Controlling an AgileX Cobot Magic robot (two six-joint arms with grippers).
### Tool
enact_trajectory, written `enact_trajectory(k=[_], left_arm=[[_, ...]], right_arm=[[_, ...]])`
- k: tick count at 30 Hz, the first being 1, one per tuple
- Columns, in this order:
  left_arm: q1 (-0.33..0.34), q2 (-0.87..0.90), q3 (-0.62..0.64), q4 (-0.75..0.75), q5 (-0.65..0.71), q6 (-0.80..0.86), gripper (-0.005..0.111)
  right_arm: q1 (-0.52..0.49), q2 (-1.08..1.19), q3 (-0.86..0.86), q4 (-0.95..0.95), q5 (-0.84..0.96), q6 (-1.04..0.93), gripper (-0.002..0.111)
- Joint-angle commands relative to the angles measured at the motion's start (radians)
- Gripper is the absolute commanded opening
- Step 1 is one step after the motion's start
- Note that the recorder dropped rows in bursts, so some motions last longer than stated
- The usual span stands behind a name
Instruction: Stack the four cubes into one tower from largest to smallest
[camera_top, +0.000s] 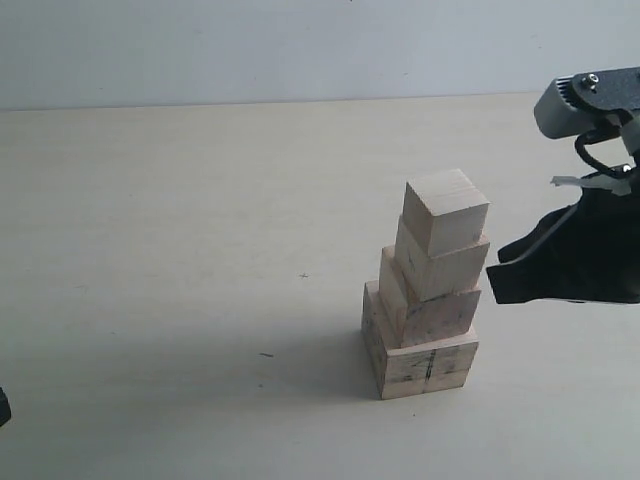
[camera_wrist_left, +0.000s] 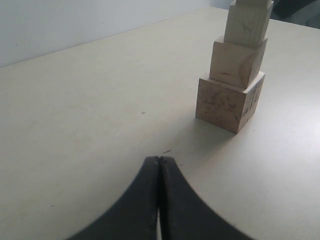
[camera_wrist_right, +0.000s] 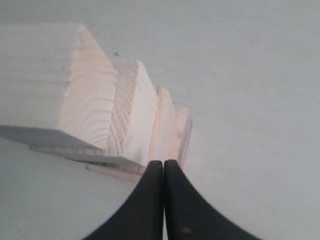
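The four cubes stand as one stepped tower (camera_top: 428, 290) on the pale table. The largest cube (camera_top: 420, 358), marked with a dark seam, is the base; the smallest cube (camera_top: 446, 211) sits on top, slightly turned. My right gripper (camera_top: 497, 272) hangs shut and empty just right of the tower at mid height, apart from it. The right wrist view looks down along the tower (camera_wrist_right: 100, 105) past the shut gripper (camera_wrist_right: 163, 162). In the left wrist view the tower (camera_wrist_left: 235, 75) stands well beyond my left gripper (camera_wrist_left: 159, 159), which is shut on nothing.
The bare pale table (camera_top: 180, 280) spreads left of and in front of the tower. A pale wall (camera_top: 250, 45) runs behind the table's far edge. A dark bit of the left arm (camera_top: 3, 408) shows at the lower left edge.
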Motion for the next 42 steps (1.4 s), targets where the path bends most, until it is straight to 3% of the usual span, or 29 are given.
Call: enact_trajectory(k=[1,13,42], left_arm=[[0.001,-0.007,0.003,0.003,-0.006,0.000,0.000],[0.001,-0.007,0.003,0.003,-0.006,0.000,0.000],[0.001,-0.007,0.003,0.003,-0.006,0.000,0.000]], right_arm=[[-0.006,0.002,0.032,0.000,-0.040,-0.017,0.000],[-0.006,0.002,0.038,0.086,-0.050,-0.103,0.000],[-0.006,0.007,0.046,0.077,-0.058,-0.109,0.000]])
